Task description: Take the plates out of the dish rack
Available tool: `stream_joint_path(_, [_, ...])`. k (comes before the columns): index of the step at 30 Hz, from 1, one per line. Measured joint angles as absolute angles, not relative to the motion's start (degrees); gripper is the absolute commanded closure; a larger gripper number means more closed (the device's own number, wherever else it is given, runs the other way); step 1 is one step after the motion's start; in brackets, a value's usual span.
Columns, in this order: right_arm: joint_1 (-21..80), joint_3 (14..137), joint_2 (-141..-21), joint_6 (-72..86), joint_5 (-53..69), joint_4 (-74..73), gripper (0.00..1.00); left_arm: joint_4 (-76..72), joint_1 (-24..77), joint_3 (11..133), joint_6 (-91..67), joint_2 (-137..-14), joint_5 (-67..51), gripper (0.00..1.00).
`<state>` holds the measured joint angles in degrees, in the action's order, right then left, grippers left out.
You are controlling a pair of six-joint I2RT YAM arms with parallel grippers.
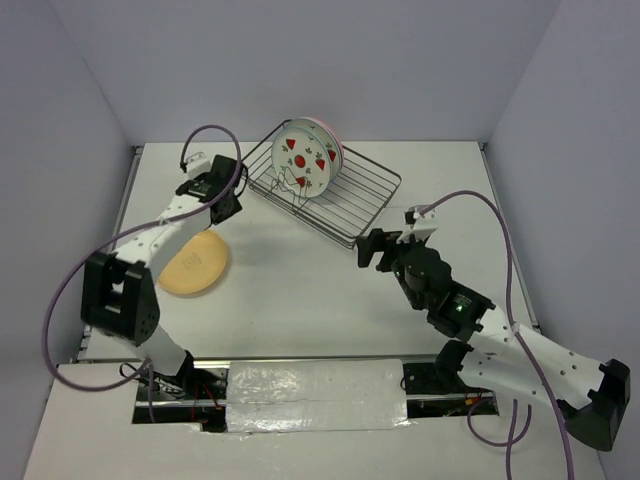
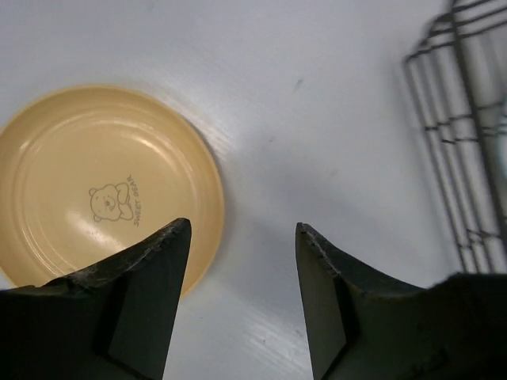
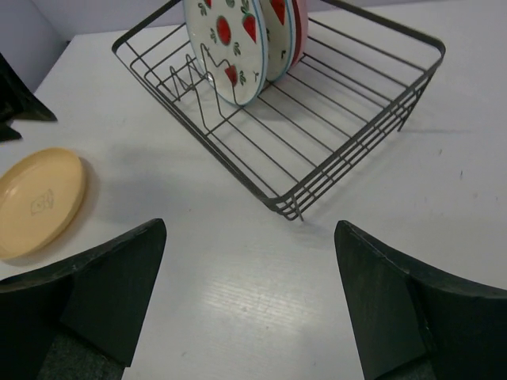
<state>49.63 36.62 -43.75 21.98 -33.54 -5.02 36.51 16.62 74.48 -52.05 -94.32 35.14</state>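
A plain tan-orange plate (image 1: 195,265) lies flat on the table at the left; the left wrist view shows it (image 2: 103,190) with a small bear print. My left gripper (image 1: 224,207) hovers open and empty just past its far-right edge (image 2: 243,226). The dark wire dish rack (image 1: 352,200) stands at the back centre. Upright in its left end are white plates with red fruit prints (image 1: 303,160) and a pink plate (image 1: 335,145) behind them. My right gripper (image 1: 373,250) stands open and empty in front of the rack's near corner (image 3: 287,203), pointing towards the printed plates (image 3: 226,43).
The rack's left end (image 2: 455,142) lies close to the right of my left gripper. From the right wrist view the tan plate (image 3: 36,202) sits far left, with part of the left arm (image 3: 16,103) above it. Walls enclose the table on three sides.
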Motion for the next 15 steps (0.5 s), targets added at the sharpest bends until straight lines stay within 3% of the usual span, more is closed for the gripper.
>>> stream_joint_path(4, [48.84,34.5,-45.1,14.13,-31.29,2.31,0.12,34.09,21.37,74.63,-44.84,-83.02,33.98,0.31])
stream_joint_path(8, [44.6,42.15,-55.53,6.98,-25.21,6.17,0.24,28.16,29.69,70.65,-39.99,-69.34,31.31,0.15])
stream_joint_path(15, [31.33,55.31,-76.14,3.75,-9.61,9.98,0.28,18.2,36.64,52.6,-37.54,-51.05,25.12,0.17])
